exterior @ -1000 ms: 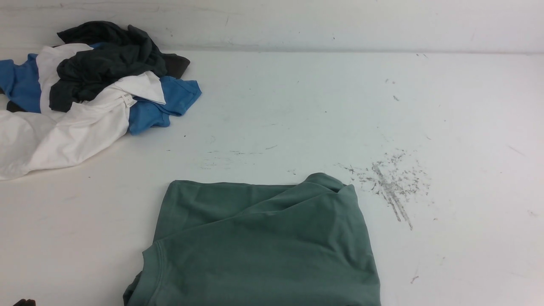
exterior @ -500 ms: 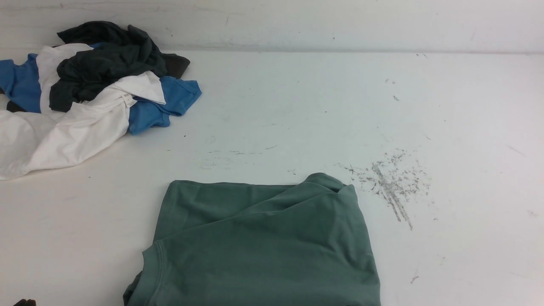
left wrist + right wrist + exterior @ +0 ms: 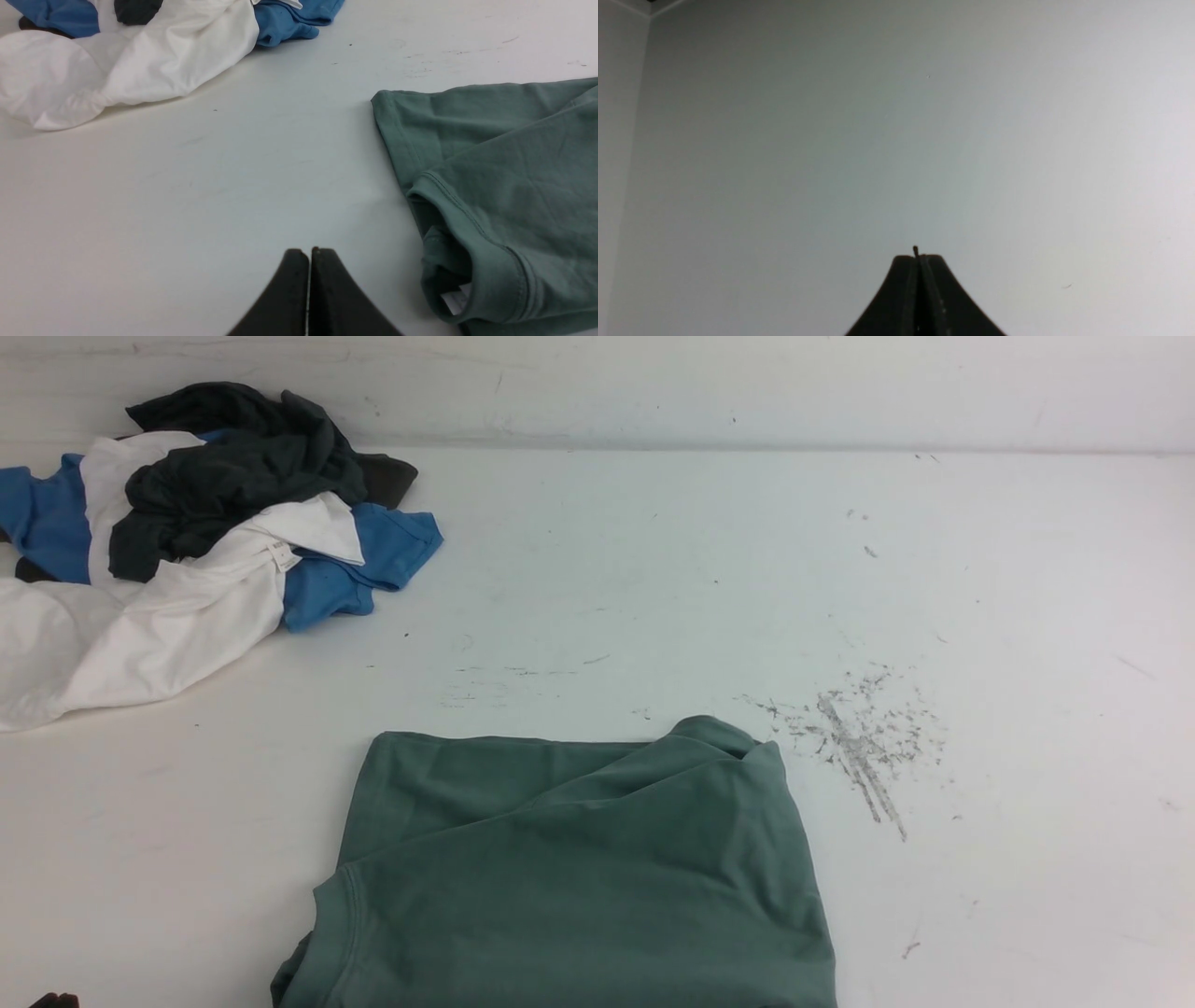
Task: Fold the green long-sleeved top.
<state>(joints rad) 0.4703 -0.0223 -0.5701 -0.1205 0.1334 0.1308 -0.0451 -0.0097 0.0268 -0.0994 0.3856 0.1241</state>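
Sage-green cotton long-sleeved top (image 3: 569, 877) lies folded on white table (image 3: 653, 579); heap of white, blue and dark garments (image 3: 187, 541) well apart. Left gripper (image 3: 309, 254) fingers pressed together, empty, beside top; right gripper (image 3: 917, 257) likewise pressed together.

Green long-sleeved top (image 3: 569, 877): matt cotton-like cloth; table (image 3: 747, 569): smooth, scuffed.

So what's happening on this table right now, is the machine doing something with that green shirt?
Nothing is being handled at this moment. The green long-sleeved top lies folded into a compact shape on the white table. The left end effector is shut and empty beside it, not touching. The right end effector is shut too, away from the clothes. A pile of other garments sits far left.
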